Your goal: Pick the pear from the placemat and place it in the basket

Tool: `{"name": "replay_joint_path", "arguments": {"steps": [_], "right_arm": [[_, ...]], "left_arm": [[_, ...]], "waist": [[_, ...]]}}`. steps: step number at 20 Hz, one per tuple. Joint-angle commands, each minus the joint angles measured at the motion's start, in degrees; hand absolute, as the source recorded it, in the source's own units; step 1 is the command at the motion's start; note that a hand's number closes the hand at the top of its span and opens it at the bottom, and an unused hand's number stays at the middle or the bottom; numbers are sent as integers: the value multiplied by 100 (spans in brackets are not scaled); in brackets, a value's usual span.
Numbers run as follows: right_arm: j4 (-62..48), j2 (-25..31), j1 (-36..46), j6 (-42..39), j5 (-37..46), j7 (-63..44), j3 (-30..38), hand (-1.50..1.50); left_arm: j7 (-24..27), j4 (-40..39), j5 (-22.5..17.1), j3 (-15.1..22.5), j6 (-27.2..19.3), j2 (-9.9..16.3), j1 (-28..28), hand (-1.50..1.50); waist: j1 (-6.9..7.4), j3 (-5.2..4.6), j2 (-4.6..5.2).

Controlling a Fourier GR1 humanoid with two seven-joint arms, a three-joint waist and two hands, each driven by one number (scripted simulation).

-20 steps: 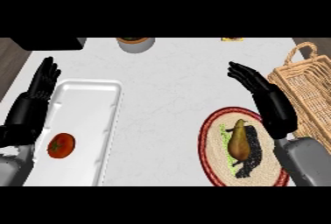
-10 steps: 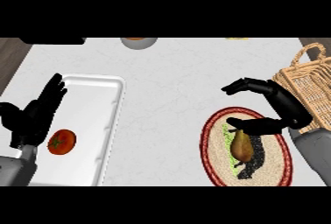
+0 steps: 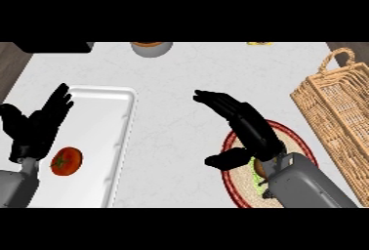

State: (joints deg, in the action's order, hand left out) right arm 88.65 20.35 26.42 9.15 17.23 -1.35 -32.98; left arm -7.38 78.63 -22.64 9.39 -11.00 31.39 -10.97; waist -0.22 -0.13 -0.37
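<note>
My right hand (image 3: 245, 128) hangs over the placemat (image 3: 301, 142), fingers spread, nothing held.

Landmark: the placemat, round, red-rimmed, on the white counter (image 3: 180, 88). My right hand and forearm cover most of it; fingers straight and reaching off its upper-left edge, thumb apart below them. The pear (image 3: 257, 169) lies on the placemat, only a brown sliver showing under my wrist. The basket (image 3: 340, 112) stands just right of the placemat. Well left of it sits a white tray (image 3: 108, 141) carrying a tomato (image 3: 66, 161). My left hand (image 3: 36, 128) rests at the tray's left edge, fingers apart and up.
</note>
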Motion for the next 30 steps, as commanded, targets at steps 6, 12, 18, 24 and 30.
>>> {"name": "replay_joint_path", "arguments": {"steps": [6,12,18,24,30], "right_arm": [[127,1235,1491,-1583,1366,-3299,-75,-150],[725,1281,2406,-3555,362,-5072,489,-150],[896,1420,2398,-4953,-1364,-5795,1148,-150],[2009,2176,1206,-4888,-2442,-5664,1962,-150],[2731,2190,211,-4418,-2076,-4962,2721,-150]], "left_arm": [[-22,-95,-32,-55,69,-37,36,0],[-190,-87,61,-115,-46,-81,-126,0],[-138,39,165,-90,-19,-187,-87,0],[-361,137,121,-293,70,-114,3,0],[2,-219,366,-380,291,-348,-5,0]], "waist": [[-92,-33,-79],[-49,-1,-18],[-31,6,-7],[-137,16,-19],[-51,14,29]]}}
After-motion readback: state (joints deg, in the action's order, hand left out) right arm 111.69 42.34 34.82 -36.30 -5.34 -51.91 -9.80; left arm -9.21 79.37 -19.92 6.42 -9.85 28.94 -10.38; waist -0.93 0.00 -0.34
